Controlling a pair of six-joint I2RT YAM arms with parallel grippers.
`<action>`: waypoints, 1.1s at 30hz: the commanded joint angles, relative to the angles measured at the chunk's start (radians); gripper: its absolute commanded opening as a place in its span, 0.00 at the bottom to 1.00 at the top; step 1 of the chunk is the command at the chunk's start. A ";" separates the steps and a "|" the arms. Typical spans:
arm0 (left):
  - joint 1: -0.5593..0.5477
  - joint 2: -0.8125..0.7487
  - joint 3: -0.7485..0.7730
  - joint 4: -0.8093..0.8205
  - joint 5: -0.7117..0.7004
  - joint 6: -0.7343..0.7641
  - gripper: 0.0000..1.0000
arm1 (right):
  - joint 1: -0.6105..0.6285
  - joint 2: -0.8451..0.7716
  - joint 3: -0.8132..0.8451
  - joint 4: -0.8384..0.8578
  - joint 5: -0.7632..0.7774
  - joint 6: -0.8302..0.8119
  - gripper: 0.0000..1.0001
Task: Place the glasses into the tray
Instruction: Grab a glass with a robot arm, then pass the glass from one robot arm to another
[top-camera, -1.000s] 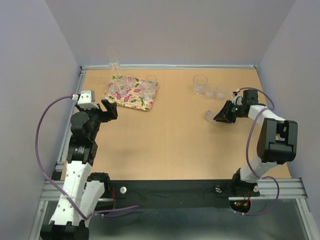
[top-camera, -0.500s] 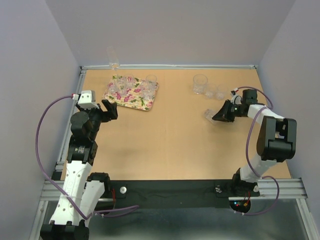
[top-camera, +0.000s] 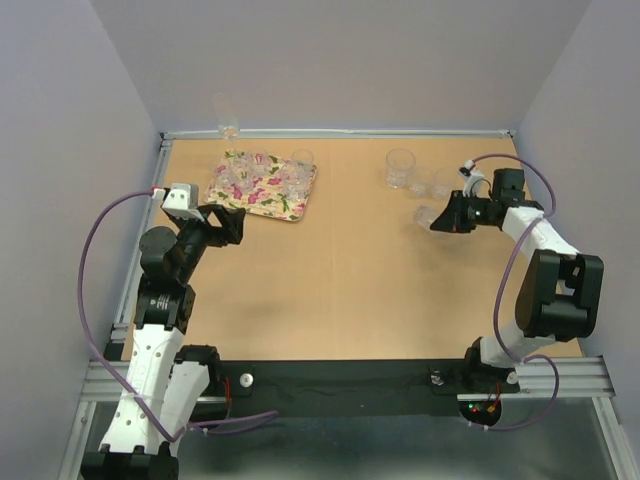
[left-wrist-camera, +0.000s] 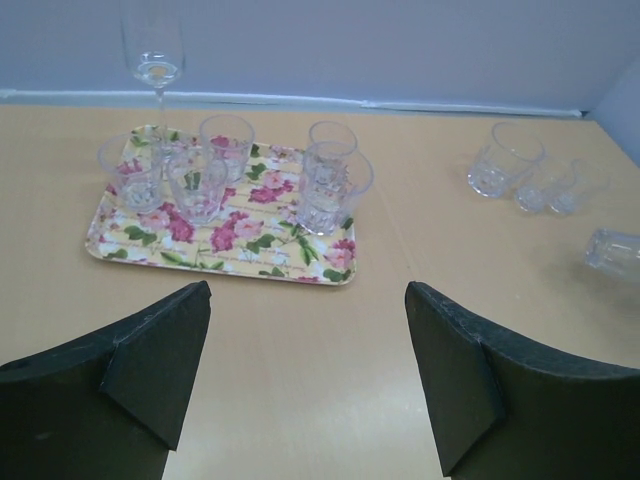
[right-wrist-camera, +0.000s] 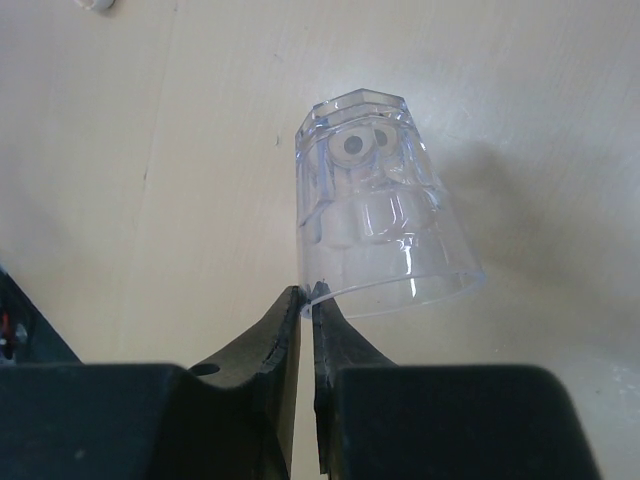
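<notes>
Pinching the rim of one tilted faceted glass (right-wrist-camera: 375, 220) with the right gripper (right-wrist-camera: 306, 300) — jaws squeezed nearly together on it. Holding the left gripper (left-wrist-camera: 305, 370) wide apart and bare, facing the tray (left-wrist-camera: 200, 265) at the table's (top-camera: 340, 290) far left, carrying five glasses (left-wrist-camera: 200, 185) and a wine glass — leaving three more glasses (left-wrist-camera: 505, 160) at far right.

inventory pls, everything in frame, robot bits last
table: 1, tan, fills the workspace
tray: 1, cream with pink flowers, far left of table
tray glasses: 5, clear, upright on tray; the far-right one may stand just off its edge
wine glass: 1, clear, on tray at its back left
loose glasses: 3, clear, far right of table
held glass: 1, clear, tipped, rim pinched by right gripper
left gripper: 1, black, open, empty, facing tray
right gripper: 1, black, shut on held glass
</notes>
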 joint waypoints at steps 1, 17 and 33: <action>-0.002 -0.014 -0.016 0.100 0.133 0.016 0.90 | 0.010 -0.047 0.113 -0.092 -0.005 -0.204 0.01; -0.142 -0.024 -0.104 0.233 0.260 0.055 0.91 | 0.413 -0.129 0.183 -0.353 0.358 -0.732 0.01; -0.203 0.150 -0.064 0.237 0.316 -0.088 0.92 | 0.787 -0.184 0.098 -0.382 0.780 -1.202 0.01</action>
